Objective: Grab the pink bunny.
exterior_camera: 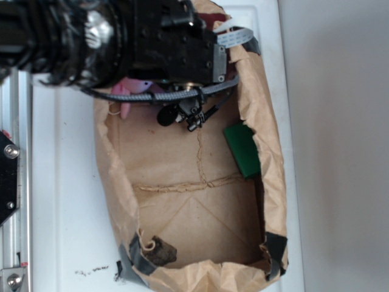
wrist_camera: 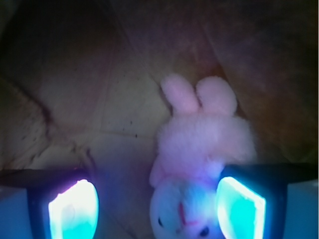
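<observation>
Presently the fingers (wrist_camera: 157,209) stand spread apart, gripping nothing; the pink bunny (wrist_camera: 199,164) lies between them toward the 3 o'clock finger, head nearest the camera. Bunny rests inside the brown paper bag (exterior_camera: 182,176); a green block (exterior_camera: 242,149) leans at the bag's 3 o'clock wall.

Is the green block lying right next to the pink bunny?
No. The green block leans at the bag's right wall, while the pink bunny sits under the arm at the far end.

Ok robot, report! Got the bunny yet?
Gripper open, not yet closed. Pink bunny between the fingers, nearer one side. Green block well clear.
</observation>
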Controlling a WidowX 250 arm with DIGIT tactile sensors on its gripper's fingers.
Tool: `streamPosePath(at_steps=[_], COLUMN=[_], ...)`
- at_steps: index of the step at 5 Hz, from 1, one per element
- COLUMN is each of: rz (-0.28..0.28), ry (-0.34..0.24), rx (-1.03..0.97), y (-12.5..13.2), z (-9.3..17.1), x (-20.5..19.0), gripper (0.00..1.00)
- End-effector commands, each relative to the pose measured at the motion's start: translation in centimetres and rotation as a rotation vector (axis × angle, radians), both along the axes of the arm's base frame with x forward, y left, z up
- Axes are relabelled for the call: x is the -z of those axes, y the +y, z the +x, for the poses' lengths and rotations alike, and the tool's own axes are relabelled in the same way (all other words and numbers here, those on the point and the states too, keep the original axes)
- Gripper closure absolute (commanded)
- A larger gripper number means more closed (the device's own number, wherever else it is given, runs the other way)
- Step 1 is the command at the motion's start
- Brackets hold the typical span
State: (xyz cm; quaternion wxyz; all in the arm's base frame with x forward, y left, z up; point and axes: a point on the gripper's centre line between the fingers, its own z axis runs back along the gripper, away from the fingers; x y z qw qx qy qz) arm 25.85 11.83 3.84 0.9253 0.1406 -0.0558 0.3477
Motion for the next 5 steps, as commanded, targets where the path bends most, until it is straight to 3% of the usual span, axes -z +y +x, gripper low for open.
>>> streamPosePath(at_steps=[1,2,5], rz=[0.014,0.016,-0.015], ry=[-0.036,-0.079,-0.107], rx=[0.047,0.1,0.142], y=[-0.6,-1.2,-1.3], z=[-1.0,-1.3,-1.6], x=[1.1,0.5,-0.7], gripper=[0.0,1.0,1.0])
